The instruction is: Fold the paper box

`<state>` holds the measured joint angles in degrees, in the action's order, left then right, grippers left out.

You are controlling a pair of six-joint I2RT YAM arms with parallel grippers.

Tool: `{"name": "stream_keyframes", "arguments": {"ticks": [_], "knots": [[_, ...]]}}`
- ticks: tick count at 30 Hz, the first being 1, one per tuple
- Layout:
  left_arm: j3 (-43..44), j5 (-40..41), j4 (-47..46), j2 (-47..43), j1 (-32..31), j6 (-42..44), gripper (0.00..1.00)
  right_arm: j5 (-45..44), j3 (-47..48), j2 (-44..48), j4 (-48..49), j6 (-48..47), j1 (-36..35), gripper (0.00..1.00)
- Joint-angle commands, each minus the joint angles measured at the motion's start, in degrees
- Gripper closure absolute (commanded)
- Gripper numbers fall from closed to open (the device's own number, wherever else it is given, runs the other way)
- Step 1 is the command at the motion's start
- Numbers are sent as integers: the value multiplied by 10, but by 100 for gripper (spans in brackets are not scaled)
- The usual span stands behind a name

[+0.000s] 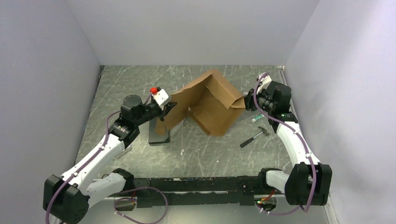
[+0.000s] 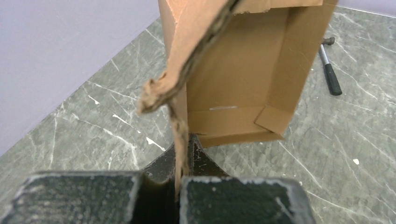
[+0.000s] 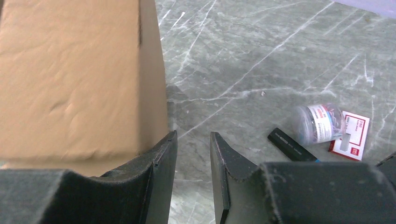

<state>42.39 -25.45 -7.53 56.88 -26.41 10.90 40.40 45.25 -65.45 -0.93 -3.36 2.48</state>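
Paper box (image 1: 210, 100) stands tilted up in the middle of the grey marbled surface (image 1: 210, 154), partly folded, with its brown walls raised and its open inside turned toward the arms. One long panel rises at the back, and a loose flap sticks out on the side nearest the left arm.

The left tool (image 1: 169, 106) is at that flap. In the left wrist view the left tool (image 2: 181, 158) is clamped on the flap's ragged corrugated edge, with the cardboard running straight up from between the closed fingers. Beyond them the paper box (image 2: 243, 70) shows its shallow inside with a small corner tab folded in.

The right tool (image 1: 247, 101) is at the opposite end of the box, against its outer corner. From the right wrist, the right tool (image 3: 192, 158) has its fingers a little apart with only bare surface in the gap. One finger sits just beside the outer wall of the paper box (image 3: 70, 70), and whether it touches cannot be told.

A black block (image 1: 159, 133) lies near the box on the left tool's side. A hammer (image 1: 254, 137) lies near the box on the right arm's side, toward the arm bases. Farther out beyond the box's right end lie a clear jar (image 3: 317, 123), a red-and-white card (image 3: 352, 135) and a black bar (image 3: 292, 144), close together.
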Motion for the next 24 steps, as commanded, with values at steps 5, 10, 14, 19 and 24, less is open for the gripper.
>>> {"name": "stream_keyframes", "arguments": {"ticks": [5,10,14,19,24], "knots": [[18,-37,26,-24,-12,-25,100,-45,18,-3,20,14,-22,63],[23,6,52,-31,-12,-21,100,-52,26,21,-42,-72,-7,50],[24,33,55,-31,-12,-25,100,-42,37,29,-74,-91,46,46],[21,67,59,-43,-13,-40,100,-17,40,43,-135,-145,106,47],[15,88,53,-53,-13,-68,100,37,8,56,-190,-177,104,61]]}}
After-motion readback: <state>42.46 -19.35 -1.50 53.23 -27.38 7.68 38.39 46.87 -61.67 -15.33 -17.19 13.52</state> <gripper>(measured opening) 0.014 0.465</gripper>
